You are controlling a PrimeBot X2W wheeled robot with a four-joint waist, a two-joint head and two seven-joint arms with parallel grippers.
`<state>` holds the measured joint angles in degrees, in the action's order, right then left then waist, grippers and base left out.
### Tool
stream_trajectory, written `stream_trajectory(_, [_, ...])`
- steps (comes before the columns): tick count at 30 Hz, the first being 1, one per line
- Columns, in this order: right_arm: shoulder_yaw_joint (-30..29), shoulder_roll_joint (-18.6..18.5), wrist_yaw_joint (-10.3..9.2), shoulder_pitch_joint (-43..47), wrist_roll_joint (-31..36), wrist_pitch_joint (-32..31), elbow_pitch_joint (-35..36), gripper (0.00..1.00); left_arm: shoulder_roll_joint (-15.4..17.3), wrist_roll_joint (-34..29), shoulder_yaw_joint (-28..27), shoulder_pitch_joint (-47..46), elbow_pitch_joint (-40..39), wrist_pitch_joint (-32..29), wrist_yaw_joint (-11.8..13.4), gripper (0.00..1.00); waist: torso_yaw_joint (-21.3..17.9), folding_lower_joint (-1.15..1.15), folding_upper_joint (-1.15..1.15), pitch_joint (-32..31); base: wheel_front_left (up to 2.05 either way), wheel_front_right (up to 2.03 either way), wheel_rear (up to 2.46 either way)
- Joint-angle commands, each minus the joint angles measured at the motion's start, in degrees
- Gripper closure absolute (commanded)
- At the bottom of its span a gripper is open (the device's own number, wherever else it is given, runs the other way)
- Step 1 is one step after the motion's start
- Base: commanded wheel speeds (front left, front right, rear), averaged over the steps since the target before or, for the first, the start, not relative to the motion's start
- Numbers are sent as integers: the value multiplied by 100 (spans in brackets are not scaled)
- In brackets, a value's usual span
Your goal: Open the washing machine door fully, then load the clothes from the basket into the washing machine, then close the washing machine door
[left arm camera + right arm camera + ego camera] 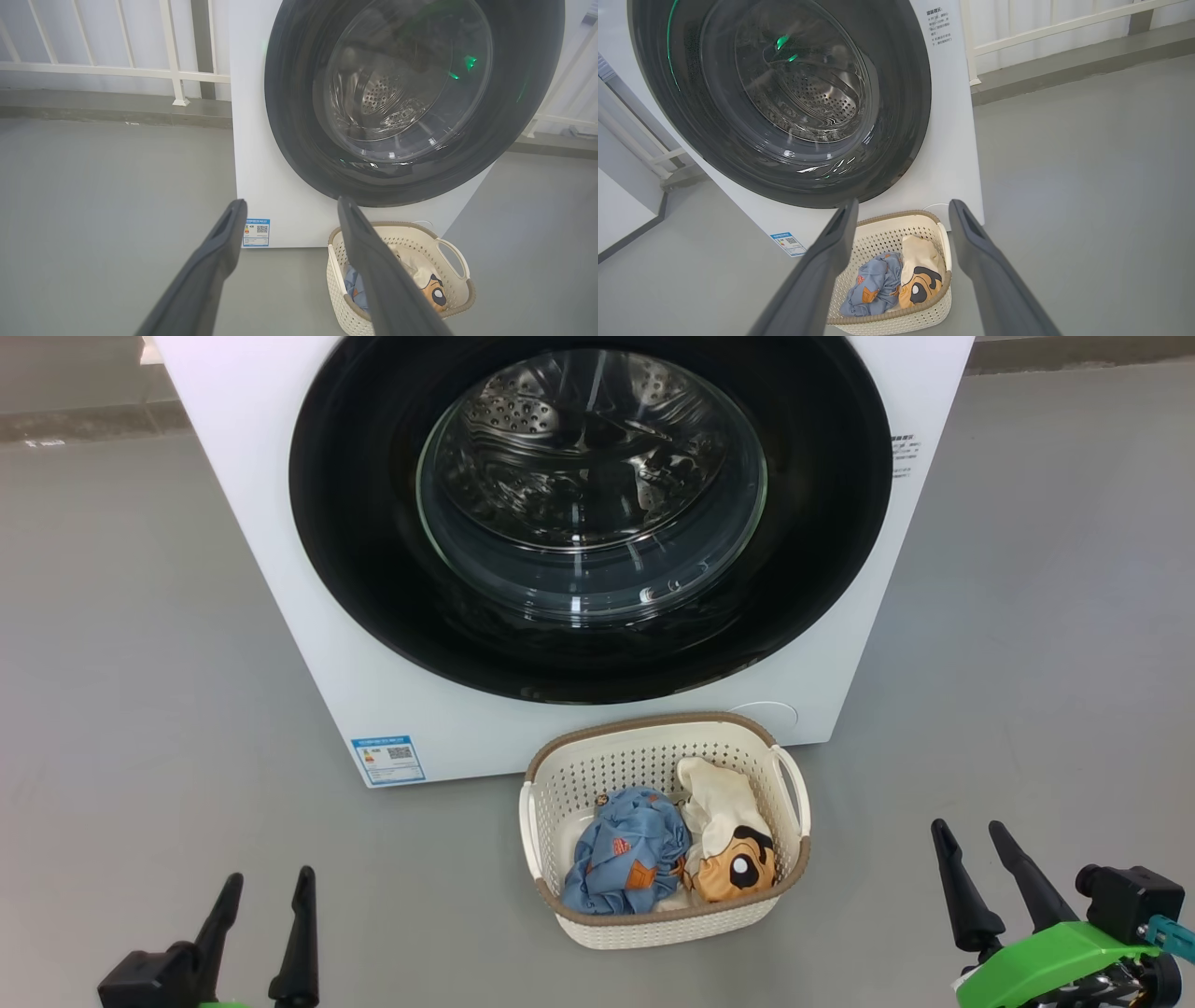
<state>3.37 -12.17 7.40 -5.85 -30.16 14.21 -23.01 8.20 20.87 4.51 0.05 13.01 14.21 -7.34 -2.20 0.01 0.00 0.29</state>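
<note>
Head view puts your left gripper (269, 875) and right gripper (967, 825) nearest, both with fingers spread wide and holding nothing. Farther off, the basket (653, 720) holds the clothes (621, 859), just in front of the washing machine (280, 616). Its door (355, 523) looks closed. Reaching for the rim, you could knock the basket aside; nothing else blocks you.

Finishes: front-loader & laundry basket
Washing machine (448, 733) body: smooth white, semi-gloss. Washing machine door (355, 551): glossy black rim w/ clear glass centre; shiny perforated metal drum (523, 420) behind it. Basket (653, 924): matt cream perforated plastic, brown woven-look rim. Clothes (625, 859): soft crumpled cloth. Floor (140, 663): smooth matt grey.
</note>
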Motion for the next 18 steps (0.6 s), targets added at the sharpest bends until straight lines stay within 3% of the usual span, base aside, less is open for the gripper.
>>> stream_trajectory(1, [112,-109,9,-91,145,79,119,0,142,-113,-180,-131,-119,79,-14,0,1,0,0,0,0,0,0])
stream_trajectory(18, [86,-94,9,-39,146,79,150,0,99,21,-294,-141,57,79,-14,0,19,0,0,10,0,0,0])
